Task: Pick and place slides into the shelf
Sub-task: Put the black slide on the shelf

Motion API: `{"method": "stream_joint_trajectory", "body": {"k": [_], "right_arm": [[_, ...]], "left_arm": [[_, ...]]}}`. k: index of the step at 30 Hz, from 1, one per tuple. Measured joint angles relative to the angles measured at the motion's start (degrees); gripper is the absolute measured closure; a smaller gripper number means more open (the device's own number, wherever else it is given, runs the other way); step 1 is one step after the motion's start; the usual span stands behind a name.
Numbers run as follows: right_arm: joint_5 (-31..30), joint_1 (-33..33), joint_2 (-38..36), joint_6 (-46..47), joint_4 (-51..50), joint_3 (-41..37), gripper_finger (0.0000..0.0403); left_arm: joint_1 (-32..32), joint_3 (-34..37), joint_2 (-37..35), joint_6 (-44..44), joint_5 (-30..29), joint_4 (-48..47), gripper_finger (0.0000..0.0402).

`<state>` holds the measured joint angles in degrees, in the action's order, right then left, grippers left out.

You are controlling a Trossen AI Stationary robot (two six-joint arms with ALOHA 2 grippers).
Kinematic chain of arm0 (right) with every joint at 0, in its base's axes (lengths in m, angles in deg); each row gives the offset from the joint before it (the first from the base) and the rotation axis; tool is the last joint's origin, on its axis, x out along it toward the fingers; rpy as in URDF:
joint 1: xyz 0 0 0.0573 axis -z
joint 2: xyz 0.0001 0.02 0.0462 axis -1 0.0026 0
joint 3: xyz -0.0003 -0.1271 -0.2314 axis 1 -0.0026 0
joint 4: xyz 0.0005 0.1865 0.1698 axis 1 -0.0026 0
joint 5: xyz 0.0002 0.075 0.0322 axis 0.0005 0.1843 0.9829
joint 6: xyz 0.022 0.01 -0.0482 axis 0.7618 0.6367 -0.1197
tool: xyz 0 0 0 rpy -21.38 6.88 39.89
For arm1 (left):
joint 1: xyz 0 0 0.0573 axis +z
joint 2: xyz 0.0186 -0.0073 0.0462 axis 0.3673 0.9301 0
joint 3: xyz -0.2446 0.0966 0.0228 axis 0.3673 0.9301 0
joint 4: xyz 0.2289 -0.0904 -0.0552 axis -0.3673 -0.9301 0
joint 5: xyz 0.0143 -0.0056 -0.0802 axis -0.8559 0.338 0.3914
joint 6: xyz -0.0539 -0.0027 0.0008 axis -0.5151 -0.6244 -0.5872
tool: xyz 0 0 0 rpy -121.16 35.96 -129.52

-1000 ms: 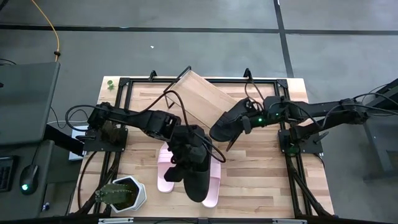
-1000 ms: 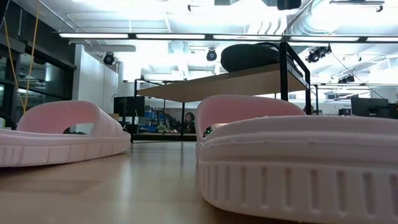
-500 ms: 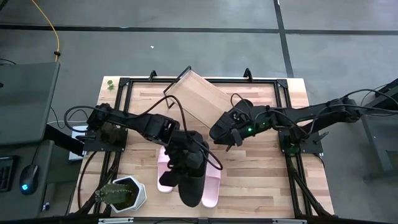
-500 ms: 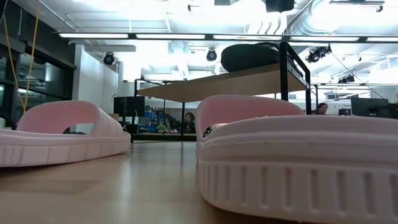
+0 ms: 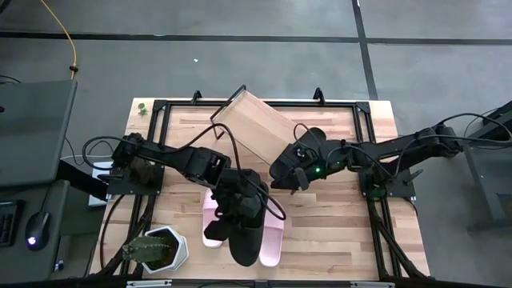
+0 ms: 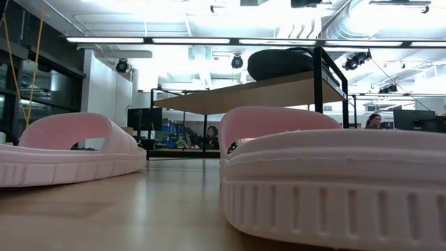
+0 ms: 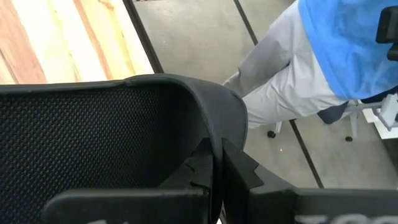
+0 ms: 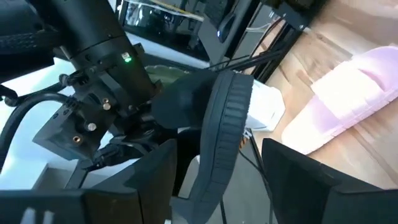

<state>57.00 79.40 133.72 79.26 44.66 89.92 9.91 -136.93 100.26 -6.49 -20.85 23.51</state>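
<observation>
- Black slide (image 5: 244, 240) lifted at lower centre of the high view, left pincer (image 5: 240, 210) pinching its strap; strap edge fills the left wrist view.
- Two pink slides (image 5: 214, 220) lie on the counter (image 5: 336, 232) right under it, partly covered.
- Second black slide (image 5: 290, 160) sits at the lower end of the shelf (image 5: 252, 128), centre frame; right pincer (image 5: 300, 172) near it, can't tell its spread.
- Risk: thin strap-edge grip, so the slide may swing or slip out in transit.
- Risk: both arms near the shelf, so they may collide or knock the placed slide off the slant.
</observation>
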Motion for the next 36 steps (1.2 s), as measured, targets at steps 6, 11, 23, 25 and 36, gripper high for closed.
{"method": "stream_joint_trajectory", "body": {"k": [6,11,23,25,36], "right_arm": [[-1.4,-0.8,0.1,0.0,-0.1,0.0,0.0176],[-2.0,-1.0,0.7,0.7,0.2,0.0,0.0176],[0.0,-1.0,6.7,2.6,9.4,0.0,0.0176],[0.0,-1.0,6.8,2.6,9.6,0.0,0.0176],[-0.2,-1.4,6.8,2.6,9.6,0.0,0.0176]], "left_arm": [[0.0,0.0,0.0,0.2,0.0,0.1,0.0398],[0.0,0.0,0.0,0.2,0.0,0.8,0.0399],[0.0,0.0,0.0,0.1,0.0,3.1,0.0399],[0.0,0.0,0.0,-0.1,0.0,2.8,0.0398],[0.0,0.0,0.6,-0.4,-0.2,3.3,0.0398]]}}
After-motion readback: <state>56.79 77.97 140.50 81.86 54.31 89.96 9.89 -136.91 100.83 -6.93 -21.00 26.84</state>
